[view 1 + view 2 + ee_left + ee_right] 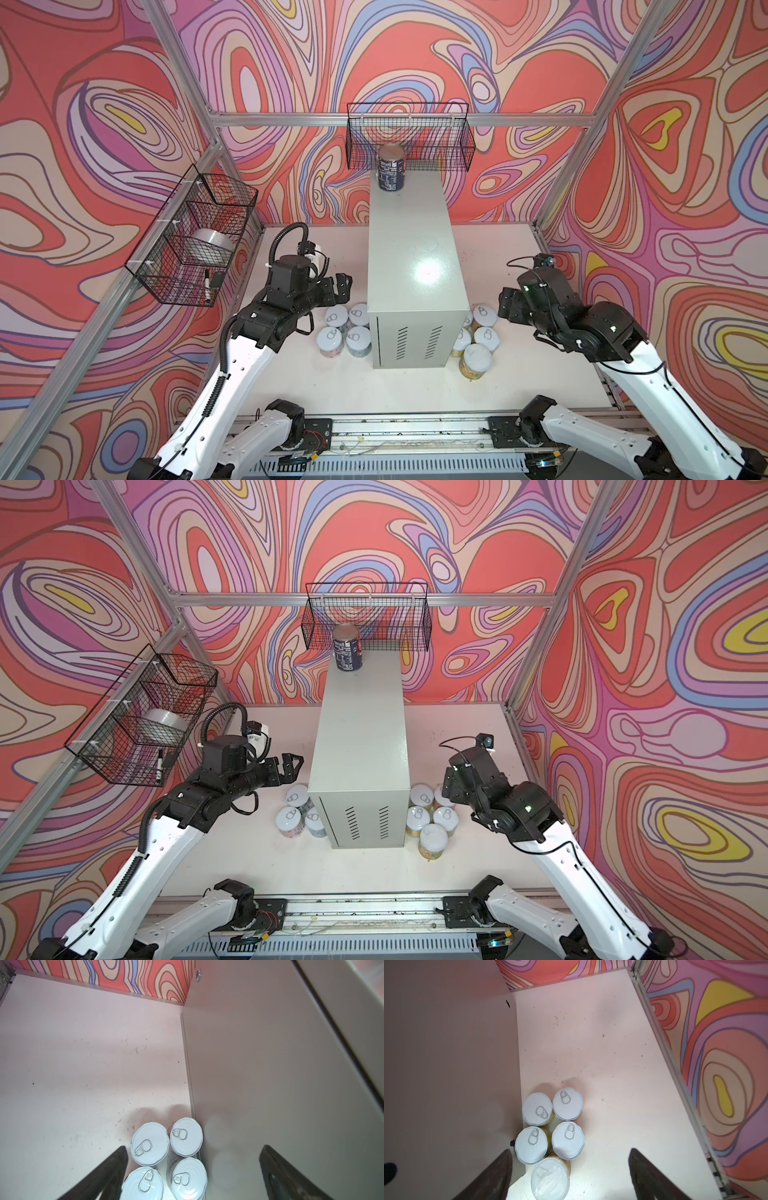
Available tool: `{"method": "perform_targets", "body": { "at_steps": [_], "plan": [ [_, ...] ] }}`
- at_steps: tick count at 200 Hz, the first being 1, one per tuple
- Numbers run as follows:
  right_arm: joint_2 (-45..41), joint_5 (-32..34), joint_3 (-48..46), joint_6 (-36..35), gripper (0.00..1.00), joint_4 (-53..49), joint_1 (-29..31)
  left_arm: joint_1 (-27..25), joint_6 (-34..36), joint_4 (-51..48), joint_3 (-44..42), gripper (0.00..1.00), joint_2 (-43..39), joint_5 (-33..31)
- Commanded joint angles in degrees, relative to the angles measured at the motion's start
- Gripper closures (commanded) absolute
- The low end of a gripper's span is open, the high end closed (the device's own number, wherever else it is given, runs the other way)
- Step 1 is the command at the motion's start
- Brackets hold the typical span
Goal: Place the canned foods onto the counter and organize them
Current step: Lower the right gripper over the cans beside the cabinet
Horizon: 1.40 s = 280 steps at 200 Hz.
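Since only the navy tin (391,168) stands on the counter (415,257), upright at its far end near the back-wall wire basket (436,141), I judge the job barely begun. Parked back there, it leaves the whole near run of the glossy top free for a row. The other nine sit on the white tabletop (311,386): four tins (149,1144) packed tight beside the counter's left wall, five tins (536,1108) likewise on its right, so each arm has its own stock w/o reaching across. Left fingers (108,1178) spread wide, nothing in them, hanging above their cluster. Right fingers (496,1178) also wide apart & empty, above theirs; the nearest tin's lid looks diff., no pull tab I can make out. Wide spread makes sense to me: tins are fat and touch each other, so there's little gap to slip a finger into. Prob. best to take an outer tin first, approx. straight down, minding the counter wall.
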Motion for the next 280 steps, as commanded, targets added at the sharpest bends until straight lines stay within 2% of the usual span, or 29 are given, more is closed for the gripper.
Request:
{"method": "perform_targets", "body": {
  "at_steps": [1, 27, 41, 58, 95, 127, 199, 280],
  "plan": [
    [-2.7, -7.76, -6.26, 7.68, 0.09, -1.58, -0.03, -1.01, -1.41, -1.08, -1.1, 0.01, -0.59, -1.83],
    [-5.54, -12.66, -13.6, 10.69, 0.08, -0.08, -0.04, -1.91, -1.76, 0.12, -1.85, 0.01, -0.29, -2.09],
    [-8.38, -15.22, -18.31, 11.9, 0.02, 1.98, -0.06, -2.56, -1.91, 0.98, -2.26, 0.01, 0.01, -2.49],
    [-11.47, -16.6, -22.19, 11.76, 0.02, 4.21, -0.06, -3.03, -2.3, 2.23, -2.85, 0.02, 0.65, -2.39],
    [-13.86, -17.68, -24.29, 10.31, 0.02, 6.22, 0.03, -3.71, -2.71, 4.1, -4.05, 0.02, 1.32, -2.4],
    [-12.24, -18.13, -24.44, 9.41, 0.02, 6.82, 0.37, -3.71, -2.61, 4.37, -4.18, 0.02, 1.6, -2.81],
    [-6.42, -13.76, -25.51, 10.08, 0.04, 8.73, 4.39, -3.82, -2.2, 4.91, -5.15, 0.02, 1.48, -3.92],
    [-3.01, -16.87, -30.82, 12.61, 0.03, 16.14, 7.93, -3.78, -2.08, 7.29, -6.12, 0.02, 3.88, -3.08]
  ]
}}
